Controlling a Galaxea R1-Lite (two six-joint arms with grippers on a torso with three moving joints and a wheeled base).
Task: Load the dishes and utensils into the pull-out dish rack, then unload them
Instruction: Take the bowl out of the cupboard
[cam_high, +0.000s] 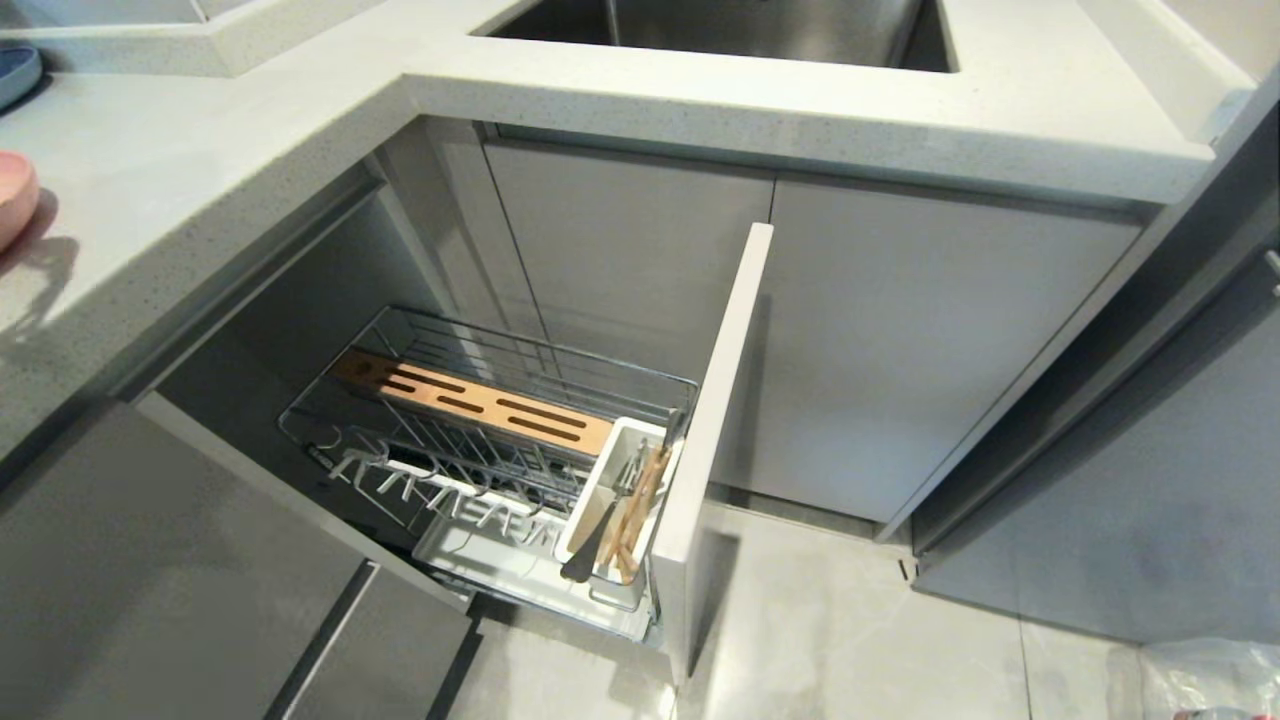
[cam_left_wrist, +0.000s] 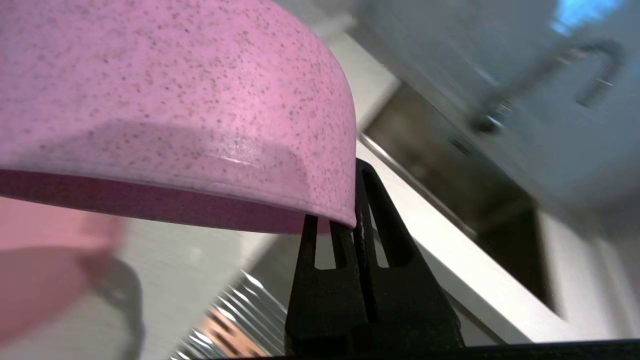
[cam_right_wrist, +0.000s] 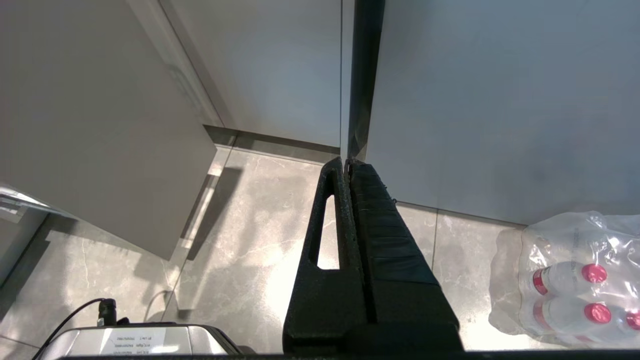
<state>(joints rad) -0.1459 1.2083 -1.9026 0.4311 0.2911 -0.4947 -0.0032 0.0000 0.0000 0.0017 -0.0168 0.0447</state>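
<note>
Left gripper (cam_left_wrist: 356, 200) pinches bowl (cam_left_wrist: 175, 100) rim; sink (cam_left_wrist: 480, 200) beside.

Head view looking down on rack (cam_high: 480, 420); left wrist close under bowl (cam_left_wrist: 175, 100), sharing rack; right wrist floorward.

Pink bowl (cam_left_wrist: 165, 100) rim pinched in left gripper (cam_left_wrist: 356, 200), above countertop (cam_left_wrist: 440, 240)

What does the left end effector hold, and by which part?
The left end effector holds the pink bowl by its rim.
</note>
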